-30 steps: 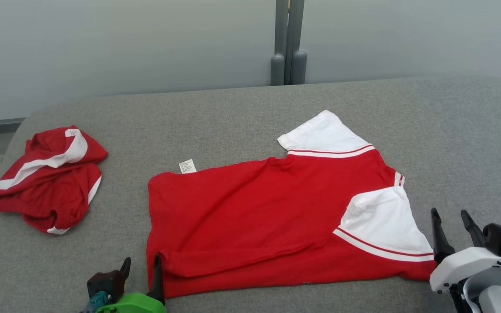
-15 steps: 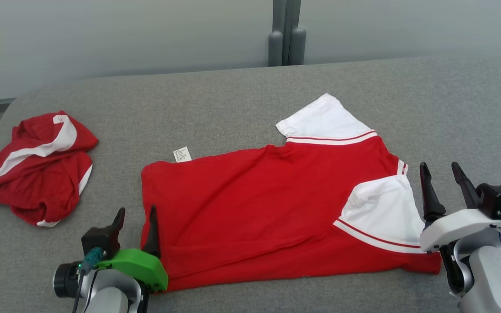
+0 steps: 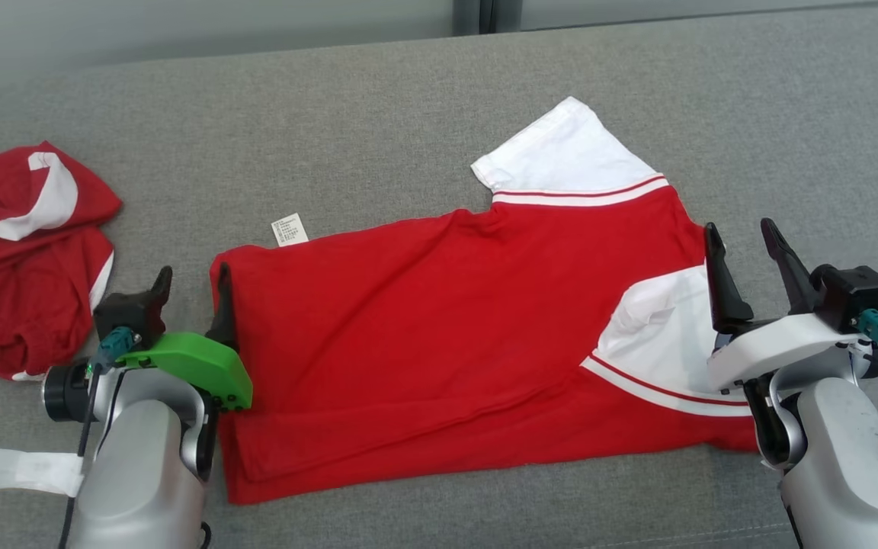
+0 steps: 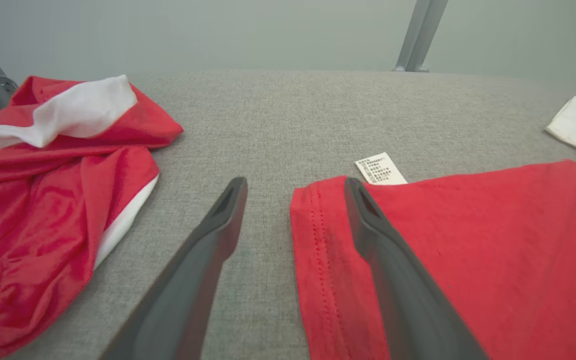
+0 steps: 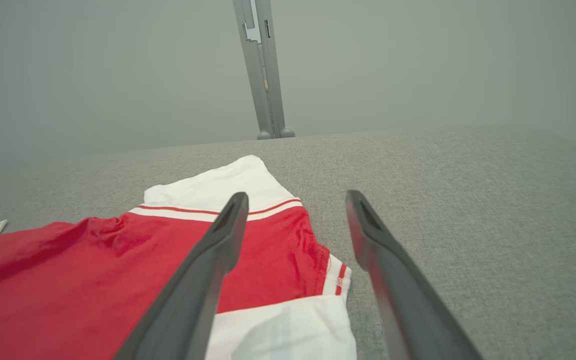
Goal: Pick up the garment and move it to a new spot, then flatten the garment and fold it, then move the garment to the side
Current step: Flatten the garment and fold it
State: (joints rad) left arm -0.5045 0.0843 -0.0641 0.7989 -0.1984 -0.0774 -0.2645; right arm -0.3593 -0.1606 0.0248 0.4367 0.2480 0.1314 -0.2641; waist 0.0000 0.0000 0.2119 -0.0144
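Printed matter: one item. A small white rectangular fabric tag [image 4: 380, 169] sticks out from the far hem corner of the flat red fabric shirt with white sleeves [image 3: 447, 335] and lies on the grey woven surface [image 3: 408, 114] just beside that hem. The left wrist view shows several short rows of dark print. The characters are too small to read. Nothing else is legible.
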